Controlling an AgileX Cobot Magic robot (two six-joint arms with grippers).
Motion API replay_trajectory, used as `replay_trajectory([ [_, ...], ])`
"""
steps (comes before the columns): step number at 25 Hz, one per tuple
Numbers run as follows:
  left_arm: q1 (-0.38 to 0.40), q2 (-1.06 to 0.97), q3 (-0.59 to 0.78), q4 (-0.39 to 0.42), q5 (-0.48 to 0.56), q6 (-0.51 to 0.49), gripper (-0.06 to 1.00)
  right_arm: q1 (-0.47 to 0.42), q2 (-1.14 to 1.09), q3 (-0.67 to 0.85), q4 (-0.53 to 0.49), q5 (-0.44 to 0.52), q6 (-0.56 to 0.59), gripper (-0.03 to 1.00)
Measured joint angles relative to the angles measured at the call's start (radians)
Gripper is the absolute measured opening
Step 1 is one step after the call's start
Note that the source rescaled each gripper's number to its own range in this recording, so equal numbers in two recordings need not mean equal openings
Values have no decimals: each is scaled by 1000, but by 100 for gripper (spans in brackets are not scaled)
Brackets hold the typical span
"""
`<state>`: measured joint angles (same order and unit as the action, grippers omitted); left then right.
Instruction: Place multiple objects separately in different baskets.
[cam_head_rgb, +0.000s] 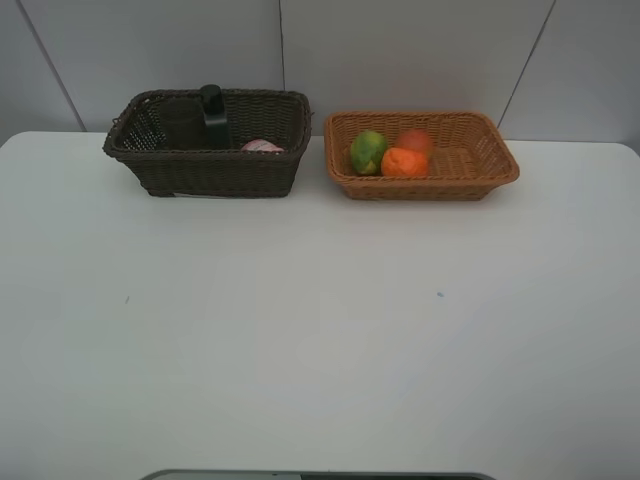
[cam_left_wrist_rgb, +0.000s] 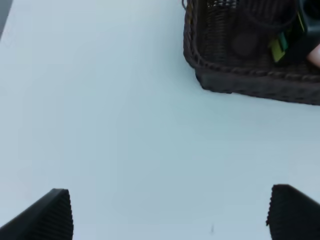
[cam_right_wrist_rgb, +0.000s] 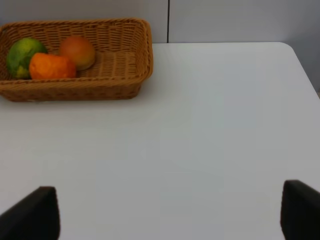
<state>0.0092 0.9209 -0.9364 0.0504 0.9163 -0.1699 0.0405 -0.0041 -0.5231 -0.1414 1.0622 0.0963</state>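
Two wicker baskets sit side by side at the far edge of the white table (cam_head_rgb: 320, 330), just apart from each other, with a pale wall behind them. Taking the dark brown basket (cam_head_rgb: 208, 143) as the mark: it is the deeper one, and inside it a black pump bottle (cam_head_rgb: 215, 117) stands upright toward the back, with a pink bottle (cam_head_rgb: 262, 146) lying low against the front wall, only its top showing over the rim. A dark cup-like shape just beside the pump bottle is too shadowed to name. Right of that dark basket is the shallower orange-tan basket (cam_head_rgb: 470, 160), and all three fruits are bunched at the end of it nearest the dark basket: a green-yellow fruit (cam_head_rgb: 367, 152), an orange (cam_head_rgb: 404, 162) touching it in front, and a red-orange fruit (cam_head_rgb: 415, 141) just behind the orange. The left gripper (cam_left_wrist_rgb: 170, 212) hangs over bare table well in front of the dark basket's corner, its two black ribbed fingers (cam_left_wrist_rgb: 50, 215) spread wide with nothing between them. The right gripper (cam_right_wrist_rgb: 170, 212) hangs over bare table in front of the tan basket, jaws also wide and empty.
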Motion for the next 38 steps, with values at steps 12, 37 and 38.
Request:
replay_trajectory([
  [12,0,-561,166,-27,294,105,100,0,0,0,0,0,0,88],
  [37,0,-738,234,-143,308,228,100,0,0,0,0,0,0,88],
  [38,0,-739,264,-143,303,227,100,0,0,0,0,0,0,88],
])
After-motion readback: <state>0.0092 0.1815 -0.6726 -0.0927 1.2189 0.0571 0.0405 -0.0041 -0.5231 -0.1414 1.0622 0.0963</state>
